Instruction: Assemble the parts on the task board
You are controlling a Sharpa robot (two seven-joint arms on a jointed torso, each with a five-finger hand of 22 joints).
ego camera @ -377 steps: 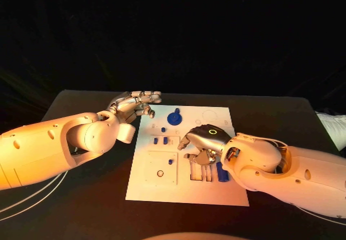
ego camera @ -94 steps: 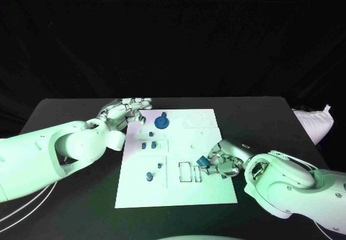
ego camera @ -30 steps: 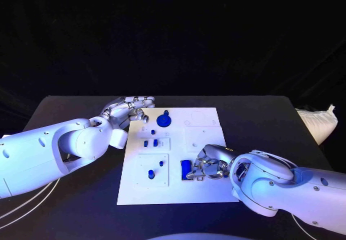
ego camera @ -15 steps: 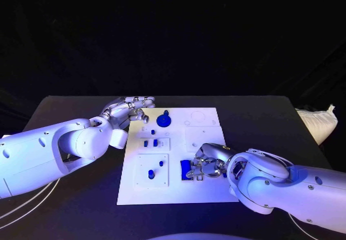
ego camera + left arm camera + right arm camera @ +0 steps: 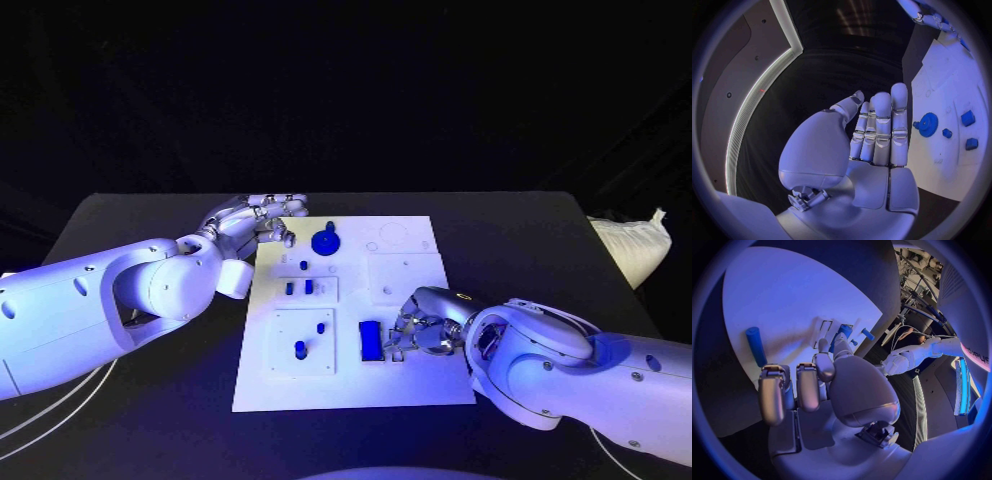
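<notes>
Right hand (image 5: 420,325) moves above the board near a blue part (image 5: 371,340); left hand (image 5: 873,145) hovers open-fingered, holding nothing.

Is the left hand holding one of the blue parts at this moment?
No. In the left wrist view the left hand has its fingers stretched out straight with nothing in them, beside the task board near the blue gear.
</notes>
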